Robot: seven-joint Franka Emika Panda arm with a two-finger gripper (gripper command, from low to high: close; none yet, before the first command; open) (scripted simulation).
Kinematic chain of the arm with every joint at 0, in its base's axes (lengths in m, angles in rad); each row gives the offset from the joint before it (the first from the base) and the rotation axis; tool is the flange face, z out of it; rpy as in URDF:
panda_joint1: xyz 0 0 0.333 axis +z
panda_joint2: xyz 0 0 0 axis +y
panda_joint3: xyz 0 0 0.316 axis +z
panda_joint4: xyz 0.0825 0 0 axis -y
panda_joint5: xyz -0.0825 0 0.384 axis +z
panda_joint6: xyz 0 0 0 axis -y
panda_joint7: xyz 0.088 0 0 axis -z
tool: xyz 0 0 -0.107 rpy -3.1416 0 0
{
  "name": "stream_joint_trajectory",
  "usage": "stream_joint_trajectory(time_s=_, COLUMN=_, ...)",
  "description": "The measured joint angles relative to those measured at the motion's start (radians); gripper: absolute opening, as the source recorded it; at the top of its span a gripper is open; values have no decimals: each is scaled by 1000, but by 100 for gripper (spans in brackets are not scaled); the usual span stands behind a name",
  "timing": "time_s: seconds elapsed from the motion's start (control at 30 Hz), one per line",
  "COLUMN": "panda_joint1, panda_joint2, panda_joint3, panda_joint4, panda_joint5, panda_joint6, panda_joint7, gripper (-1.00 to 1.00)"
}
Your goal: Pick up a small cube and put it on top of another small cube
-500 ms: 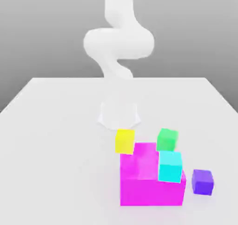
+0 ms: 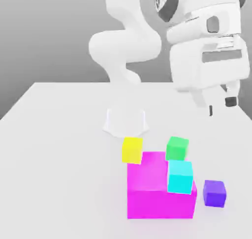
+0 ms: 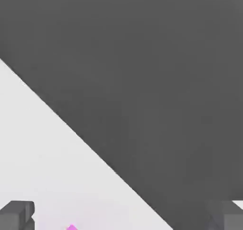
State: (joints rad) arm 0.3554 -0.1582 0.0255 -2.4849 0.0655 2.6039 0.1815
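Purple cube: the small purple cube (image 2: 214, 192) sits flat on the white table (image 2: 59, 149), toward the exterior view's lower right, nothing on it and nothing holding it.
Its look: plain blue-violet faces, square and upright, about the size of the other small cubes.
Its neighbours: just beside it, on the exterior view's left, stands the big magenta block (image 2: 156, 193), with a sliver of bare table between them as far as I can tell. The cyan cube (image 2: 180, 177) overlaps the block's near upper corner as seen from here; whether it rests on the block I cannot say. The green cube (image 2: 176, 148) and the yellow cube (image 2: 132, 150) lie on top of the block.
Claw: the gripper (image 2: 221, 105) hangs high above the table, well apart from every cube, its two dark fingertips (image 3: 17, 214) spread wide with nothing between them.
Progress: to my eye nothing is done; no small cube is stacked by the arm.
Left to do: come down over the purple cube, close on it, lift it, set it on another small cube.
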Motion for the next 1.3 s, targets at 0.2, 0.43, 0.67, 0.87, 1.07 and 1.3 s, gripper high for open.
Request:
stream_joint_trajectory(time_s=0.2, panda_joint1=93, panda_joint2=217, panda_joint3=48, panda_joint4=-63, panda_joint5=-41, panda_joint6=105, panda_joint7=-164, gripper=0)
stream_joint_trajectory(time_s=0.43, panda_joint1=143, panda_joint2=470, panda_joint3=36, panda_joint4=-74, panda_joint5=-136, panda_joint6=267, panda_joint7=-207, gripper=0)
stream_joint_trajectory(time_s=0.67, panda_joint1=154, panda_joint2=534, panda_joint3=23, panda_joint4=-62, panda_joint5=-148, panda_joint6=316, panda_joint7=-198, gripper=-100)
stream_joint_trajectory(time_s=0.87, panda_joint1=136, panda_joint2=415, panda_joint3=46, panda_joint4=-86, panda_joint5=-127, panda_joint6=222, panda_joint7=-215, gripper=-100)
stream_joint_trajectory(time_s=1.07, panda_joint1=95, panda_joint2=229, panda_joint3=35, panda_joint4=-86, panda_joint5=-77, panda_joint6=79, panda_joint7=-233, gripper=-100)
stream_joint_trajectory(time_s=1.3, panda_joint1=-5, panda_joint2=-23, panda_joint3=-6, panda_joint4=-137, panda_joint5=-118, panda_joint6=-86, panda_joint7=-59, gripper=-100)
